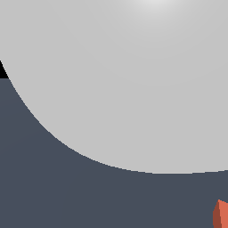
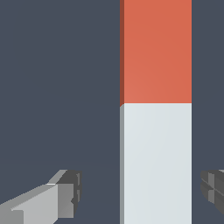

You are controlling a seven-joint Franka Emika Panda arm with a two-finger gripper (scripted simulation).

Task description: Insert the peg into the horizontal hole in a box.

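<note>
In the wrist view the peg [image 2: 155, 131] lies on the dark floor as a long bar, with its orange-red half [image 2: 155, 52] away from the fingers and its pale grey-white half [image 2: 155, 166] between them. My gripper [image 2: 142, 190] is open and straddles the white half, one finger [image 2: 65, 192] on one side and the other finger [image 2: 214, 189] on the opposite side. Neither finger touches the peg. In the exterior view only an orange-red tip of the peg [image 1: 221, 214] shows at the bottom right corner. The box and the hole are out of view.
A large pale grey rounded shape [image 1: 133, 80] fills most of the exterior view and hides the scene behind it. Dark blue-grey floor [image 1: 67, 196] shows below it and also in the wrist view [image 2: 57, 87].
</note>
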